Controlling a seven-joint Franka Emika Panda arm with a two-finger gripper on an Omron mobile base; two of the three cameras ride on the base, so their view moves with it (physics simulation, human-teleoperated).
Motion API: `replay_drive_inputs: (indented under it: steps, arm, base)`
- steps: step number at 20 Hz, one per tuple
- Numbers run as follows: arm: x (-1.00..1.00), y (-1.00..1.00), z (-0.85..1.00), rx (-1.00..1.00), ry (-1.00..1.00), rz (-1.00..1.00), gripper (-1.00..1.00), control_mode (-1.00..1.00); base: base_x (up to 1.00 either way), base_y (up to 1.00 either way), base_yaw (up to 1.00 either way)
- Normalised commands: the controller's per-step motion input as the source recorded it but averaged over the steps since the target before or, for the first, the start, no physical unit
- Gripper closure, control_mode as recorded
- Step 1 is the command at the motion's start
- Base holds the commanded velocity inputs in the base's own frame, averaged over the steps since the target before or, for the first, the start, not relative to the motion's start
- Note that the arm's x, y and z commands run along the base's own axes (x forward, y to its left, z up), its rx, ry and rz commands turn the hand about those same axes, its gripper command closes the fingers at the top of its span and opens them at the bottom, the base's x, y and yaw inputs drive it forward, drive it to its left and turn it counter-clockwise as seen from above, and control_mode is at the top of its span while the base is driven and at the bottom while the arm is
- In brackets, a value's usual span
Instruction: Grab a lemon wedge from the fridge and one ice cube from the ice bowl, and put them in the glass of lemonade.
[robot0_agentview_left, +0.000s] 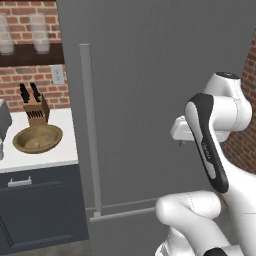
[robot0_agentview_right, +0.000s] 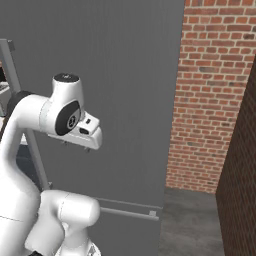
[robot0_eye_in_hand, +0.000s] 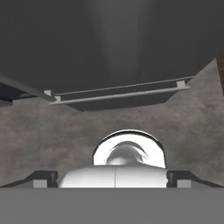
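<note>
The tall dark grey fridge (robot0_agentview_left: 150, 90) stands right in front of me with its door shut, so the lemon wedge is hidden. Its long vertical bar handle (robot0_agentview_left: 89, 125) runs down the door's left side. My gripper (robot0_agentview_right: 75, 146) hangs in front of the door, pointing down at the floor, well right of the handle and touching nothing. In the hand view the gripper (robot0_eye_in_hand: 112, 178) is open and empty, its fingertips (robot0_eye_in_hand: 41, 177) far apart. The brown wooden ice bowl (robot0_agentview_left: 37, 138) sits on the white counter (robot0_agentview_left: 55, 155) to the left of the fridge. The glass of lemonade is out of view.
A knife block (robot0_agentview_left: 35, 107) stands behind the bowl, and a toaster (robot0_agentview_left: 3, 122) shows at the left edge. Two tall frosted glasses (robot0_agentview_left: 40, 32) rest on a shelf above. A horizontal drawer handle (robot0_eye_in_hand: 118, 95) crosses the fridge's bottom. A brick wall (robot0_agentview_right: 215, 100) closes the right side.
</note>
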Motion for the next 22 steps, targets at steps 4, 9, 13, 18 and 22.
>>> replay_drive_inputs:
  steps: [4, 9, 13, 18, 22]
  arm:
    - [-0.38, -0.10, -0.07, 0.07, 0.00, -0.04, -1.00, -1.00]
    - [-0.03, 0.00, 0.00, 0.00, 0.00, 0.00, -1.00, 1.00]
    - [0.00, 0.00, 0.00, 0.00, 0.00, 0.00, -1.00, 1.00]
    - [0.00, 0.00, 0.00, 0.00, 0.00, 0.00, -1.00, 1.00]
    - [0.00, 0.00, 0.00, 0.00, 0.00, 0.00, -1.00, 1.00]
  base:
    - [0.00, 0.00, 0.00]
    - [-0.63, 0.62, 0.00]
    - [-0.59, 1.00, -0.17]
    - [-0.03, 1.00, -0.45]
    - [0.09, 0.99, -0.61]
